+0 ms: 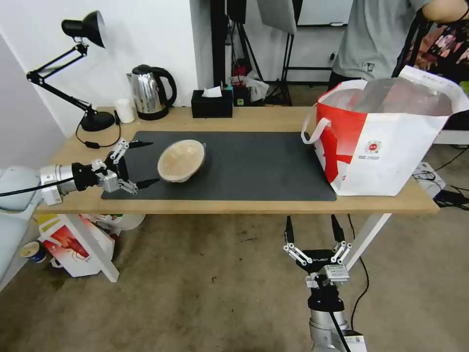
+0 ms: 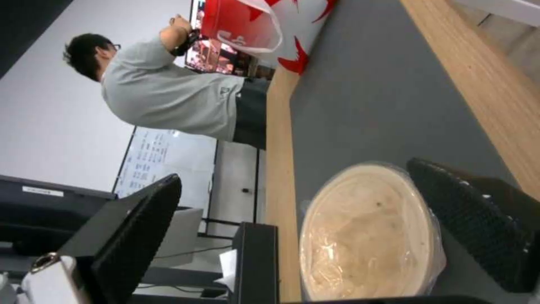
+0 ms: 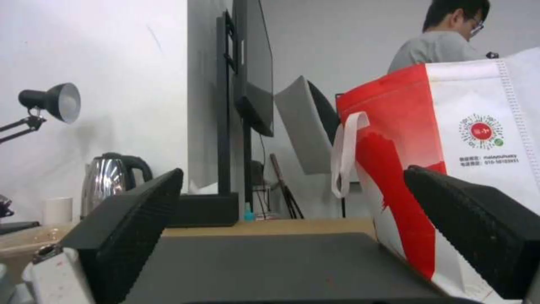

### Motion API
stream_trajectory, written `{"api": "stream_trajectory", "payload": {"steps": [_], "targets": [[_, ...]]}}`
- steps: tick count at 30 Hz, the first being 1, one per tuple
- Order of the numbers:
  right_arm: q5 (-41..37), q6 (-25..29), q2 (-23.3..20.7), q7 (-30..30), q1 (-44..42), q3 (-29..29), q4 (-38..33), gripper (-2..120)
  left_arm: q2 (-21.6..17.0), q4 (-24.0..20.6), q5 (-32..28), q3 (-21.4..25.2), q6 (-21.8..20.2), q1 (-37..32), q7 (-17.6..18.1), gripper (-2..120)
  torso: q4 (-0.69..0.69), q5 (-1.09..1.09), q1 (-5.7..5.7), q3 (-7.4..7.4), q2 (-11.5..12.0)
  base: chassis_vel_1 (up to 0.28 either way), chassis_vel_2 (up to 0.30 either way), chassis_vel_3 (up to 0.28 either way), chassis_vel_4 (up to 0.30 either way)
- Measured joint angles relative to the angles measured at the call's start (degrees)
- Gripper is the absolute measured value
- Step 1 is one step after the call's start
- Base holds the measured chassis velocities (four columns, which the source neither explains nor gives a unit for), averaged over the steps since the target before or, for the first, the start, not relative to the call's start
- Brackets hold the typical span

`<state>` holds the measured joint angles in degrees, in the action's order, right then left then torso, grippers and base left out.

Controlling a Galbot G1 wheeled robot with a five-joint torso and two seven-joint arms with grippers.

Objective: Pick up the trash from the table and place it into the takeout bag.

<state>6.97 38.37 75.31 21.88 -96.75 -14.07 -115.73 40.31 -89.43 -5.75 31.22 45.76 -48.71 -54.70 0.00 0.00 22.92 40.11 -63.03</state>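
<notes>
With the paper bowl (image 1: pixel 181 160) lying tilted on the mat (image 1: pixel 254 166) near the left end of the table (image 1: pixel 273 120), my left gripper (image 1: pixel 145 164) sits beside it, fingers spread wide; whether a finger touches the rim is unclear. My right gripper (image 1: pixel 312 230) is held in front of the table's front edge, fingers apart, empty. The takeout bag (image 1: pixel 391 156) stands upright at the right end.

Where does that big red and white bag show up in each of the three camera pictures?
Head view: the bag stands at the table's right end, on the grey mat's edge.
Left wrist view: far off, the bag beyond the paper bowl.
Right wrist view: close up, the bag by the right gripper.
Shared landmark: the grey mat.
</notes>
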Motion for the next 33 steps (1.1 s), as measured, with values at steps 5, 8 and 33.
{"api": "stream_trajectory", "payload": {"steps": [5, 8, 33], "targets": [[0.0, 0.0, 0.0, 0.0, 0.0, 0.0, 0.0, 100, 0.02, 0.02, 0.13, 0.0, 0.0, 0.1, -0.01, 100, 0.0, 0.0, 0.0, 0.0, 0.0, 0.0, 0.0, 0.0, 0.0], [0.0, 0.0, -0.01, 0.0, 0.0, 0.0, 0.0, 100, 0.04, 0.04, 0.26, -0.12, -0.03, 0.26, -0.02, 100, 0.0, 0.0, 0.0, 0.0, 0.0, 0.0, 0.0, 0.0, 0.0], [0.0, 0.0, 0.0, 0.0, 0.0, 0.0, 0.0, 100, 2.97, 3.78, 4.13, -1.27, -0.23, 2.2, -0.14, 100, 0.0, 0.0, 0.0, 0.0, 0.0, 0.0, 0.0, 0.0, 0.0]]}}
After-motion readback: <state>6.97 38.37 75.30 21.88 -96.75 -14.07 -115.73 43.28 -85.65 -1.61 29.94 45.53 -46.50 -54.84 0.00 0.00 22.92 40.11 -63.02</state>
